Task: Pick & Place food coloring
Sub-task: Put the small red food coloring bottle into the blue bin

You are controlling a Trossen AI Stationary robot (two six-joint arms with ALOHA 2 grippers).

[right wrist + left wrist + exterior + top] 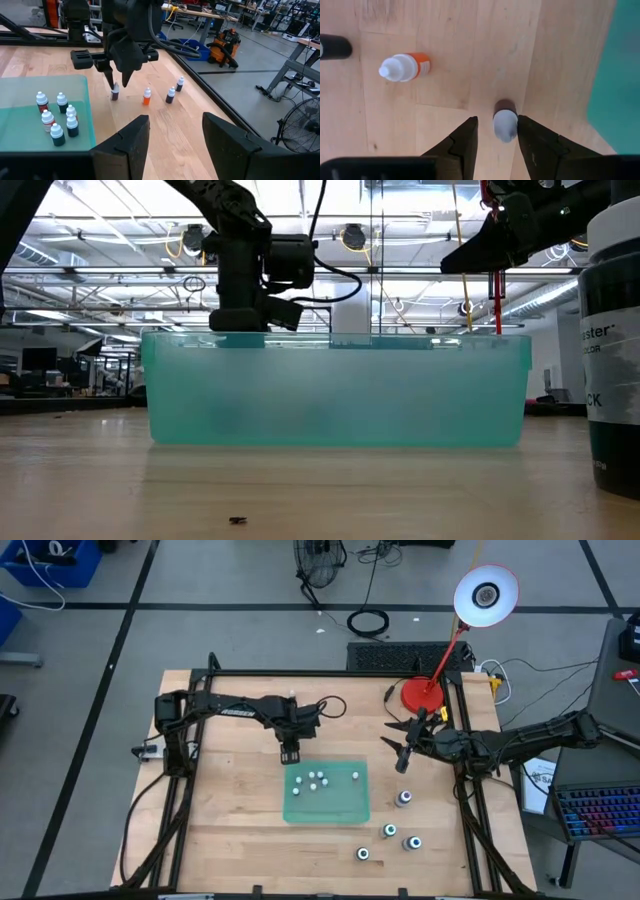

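The left claw (pixel 116 82) is straddling a small purple-bodied, white-capped bottle (pixel 505 120) of food coloring standing on the tabletop (pixel 230 800) just outside the green tray (pixel 345 808). Its fingers are sitting close on either side of the cap, though contact cannot be made out, so whether the bottle is gripped cannot be told.

Beyond this claw, an orange bottle (pixel 146 96) and two darker ones (pixel 170 94) are waiting in a loose row on the bare wood. Inside the tray, beside the working claw, about half a dozen white-capped bottles (pixel 56 120) are already standing in a cluster.

The right claw (pixel 403 754) is hanging idle above the tabletop off the tray's other side, fingers parted and holding nothing. Near it, four slightly larger bottles (pixel 404 799) with white tops are standing outside the tray.

By this showing the job looks roughly half done: one group is placed, one bottle is under the claw, and about seven are apparently left to move.
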